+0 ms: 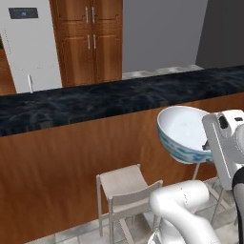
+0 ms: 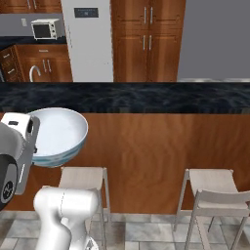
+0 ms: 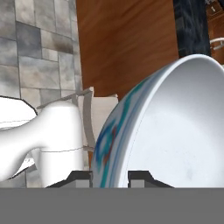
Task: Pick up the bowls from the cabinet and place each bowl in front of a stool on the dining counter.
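My gripper (image 3: 111, 177) is shut on the rim of a white bowl (image 1: 183, 128) with a blue pattern on its outside. The bowl (image 2: 58, 132) is tipped, its white inside facing up and towards me. It hangs in front of the wood-panel face of the dining counter (image 1: 95, 102), just below the black marbled top (image 2: 146, 97). A pale stool (image 2: 83, 178) stands under it. In the hand view the bowl's (image 3: 175, 131) rim runs between my two fingertips (image 3: 81, 177). Wooden cabinets are in view beyond the counter.
A second stool (image 2: 212, 188) stands to the right along the counter; the left base view shows a stool (image 1: 126, 183) left of the bowl. Beyond the counter stand a tall wooden pantry (image 2: 146, 39), a grey fridge (image 2: 90, 39) and a microwave (image 2: 46, 30).
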Robot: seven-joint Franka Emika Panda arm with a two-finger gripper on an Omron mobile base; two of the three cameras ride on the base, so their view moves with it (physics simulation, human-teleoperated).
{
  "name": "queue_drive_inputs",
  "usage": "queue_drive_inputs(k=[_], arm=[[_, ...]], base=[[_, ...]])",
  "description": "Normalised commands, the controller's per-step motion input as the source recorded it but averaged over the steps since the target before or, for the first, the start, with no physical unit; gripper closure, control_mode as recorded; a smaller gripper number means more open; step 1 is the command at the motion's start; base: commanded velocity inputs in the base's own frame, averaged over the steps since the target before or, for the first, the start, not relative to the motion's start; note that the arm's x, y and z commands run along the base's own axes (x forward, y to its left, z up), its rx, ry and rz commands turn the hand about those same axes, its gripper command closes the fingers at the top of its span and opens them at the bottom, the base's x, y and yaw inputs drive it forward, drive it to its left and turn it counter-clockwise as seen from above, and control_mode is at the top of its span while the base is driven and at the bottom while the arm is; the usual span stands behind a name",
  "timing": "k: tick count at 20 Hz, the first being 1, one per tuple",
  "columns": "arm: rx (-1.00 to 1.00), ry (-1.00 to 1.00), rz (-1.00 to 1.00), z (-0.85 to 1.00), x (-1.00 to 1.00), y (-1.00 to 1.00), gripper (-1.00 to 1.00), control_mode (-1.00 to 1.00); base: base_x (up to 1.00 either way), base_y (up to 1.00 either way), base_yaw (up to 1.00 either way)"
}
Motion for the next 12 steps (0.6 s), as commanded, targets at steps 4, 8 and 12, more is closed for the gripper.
queue_drive_inputs(k=[4,8,12], arm=[[-0.01,0.04,0.02,0.05,0.10,0.00,1.00,-1.00],[-0.09,0.04,0.14,0.44,0.23,0.00,1.00,-1.00],[-0.14,0.00,0.22,0.59,0.28,0.00,1.00,-1.00]], base=[[0.00,0.00,0.00],[0.00,0.00,0.00],[0.00,0.00,0.00]])
